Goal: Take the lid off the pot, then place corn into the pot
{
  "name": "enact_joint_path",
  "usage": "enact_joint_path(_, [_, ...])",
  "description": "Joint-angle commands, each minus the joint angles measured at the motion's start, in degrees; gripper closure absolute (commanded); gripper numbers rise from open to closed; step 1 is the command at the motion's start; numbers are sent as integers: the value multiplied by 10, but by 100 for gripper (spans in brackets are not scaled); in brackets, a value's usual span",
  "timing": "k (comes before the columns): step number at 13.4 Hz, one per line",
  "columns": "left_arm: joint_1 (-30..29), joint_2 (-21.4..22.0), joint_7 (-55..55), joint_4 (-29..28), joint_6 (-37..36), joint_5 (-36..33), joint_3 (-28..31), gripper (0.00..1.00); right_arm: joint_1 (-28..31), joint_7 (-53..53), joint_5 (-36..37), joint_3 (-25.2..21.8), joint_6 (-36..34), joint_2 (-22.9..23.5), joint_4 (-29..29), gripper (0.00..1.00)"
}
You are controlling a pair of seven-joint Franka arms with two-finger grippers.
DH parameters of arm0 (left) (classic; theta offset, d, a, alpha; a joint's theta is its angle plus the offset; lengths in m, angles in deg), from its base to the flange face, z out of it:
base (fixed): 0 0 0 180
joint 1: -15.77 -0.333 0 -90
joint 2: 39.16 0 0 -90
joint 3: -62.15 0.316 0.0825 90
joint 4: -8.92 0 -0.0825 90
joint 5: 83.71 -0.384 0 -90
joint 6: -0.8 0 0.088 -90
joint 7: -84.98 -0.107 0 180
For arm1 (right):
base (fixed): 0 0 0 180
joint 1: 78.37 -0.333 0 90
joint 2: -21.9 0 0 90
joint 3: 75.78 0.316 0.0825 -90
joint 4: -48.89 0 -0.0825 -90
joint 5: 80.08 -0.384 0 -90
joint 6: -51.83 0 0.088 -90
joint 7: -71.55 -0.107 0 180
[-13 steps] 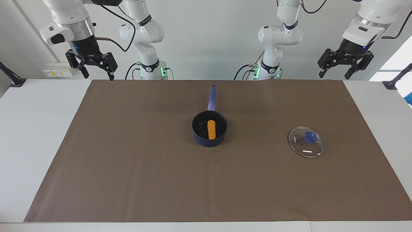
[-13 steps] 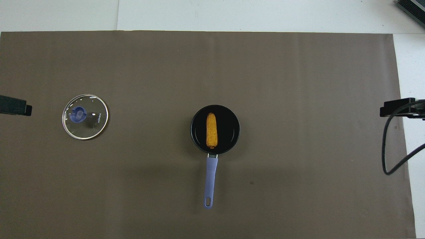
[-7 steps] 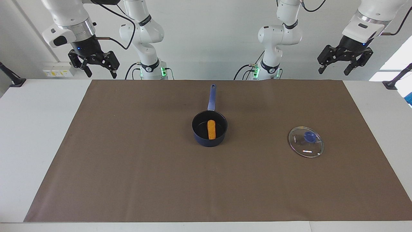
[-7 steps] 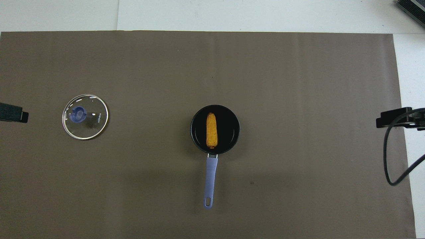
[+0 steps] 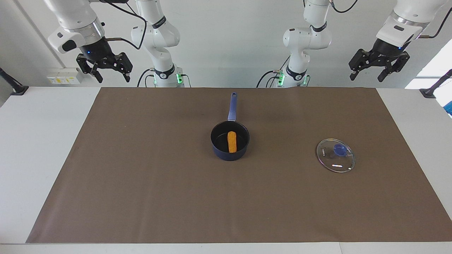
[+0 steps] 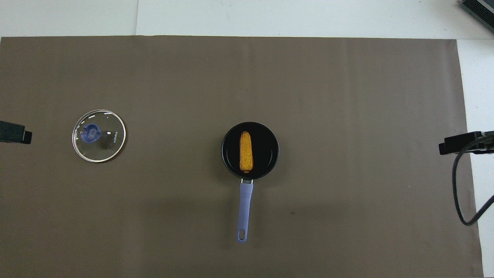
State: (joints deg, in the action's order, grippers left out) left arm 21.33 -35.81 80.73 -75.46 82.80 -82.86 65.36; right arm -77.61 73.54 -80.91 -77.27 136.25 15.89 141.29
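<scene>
One corn [image 5: 231, 141] in pot [image 5: 220, 153]

A white bench [image 5: 42, 148] has a big brown mat [image 5: 148, 183] spread over most of it. On the mat sit a blue pot [image 5: 230, 141] in the middle and a glass lid [image 5: 335, 155], well apart, toward the left arm's end.
</scene>
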Motion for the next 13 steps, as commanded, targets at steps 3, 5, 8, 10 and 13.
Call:
enact_joint_path(3, [0,17,6,-17,-5,-4,0,0,-2,20,8,-8,-42,6,-28,0])
enact_joint_path(5, [1,17,6,-17,-5,-4,0,0,-5,43,52,-5,-44,6,-28,0])
enact_joint_path(8, [1,17,5,-17,-6,-4,0,0,-6,50,59,-4,-44,5,-27,0])
enact_joint_path(10, [3,17,6,-17,-6,-4,0,0,-4,43,17,-9,-45,6,-28,0])
enact_joint_path(13, [2,17,6,-17,-5,-4,0,0,-3,16,-9,-12,-48,7,-29,0])
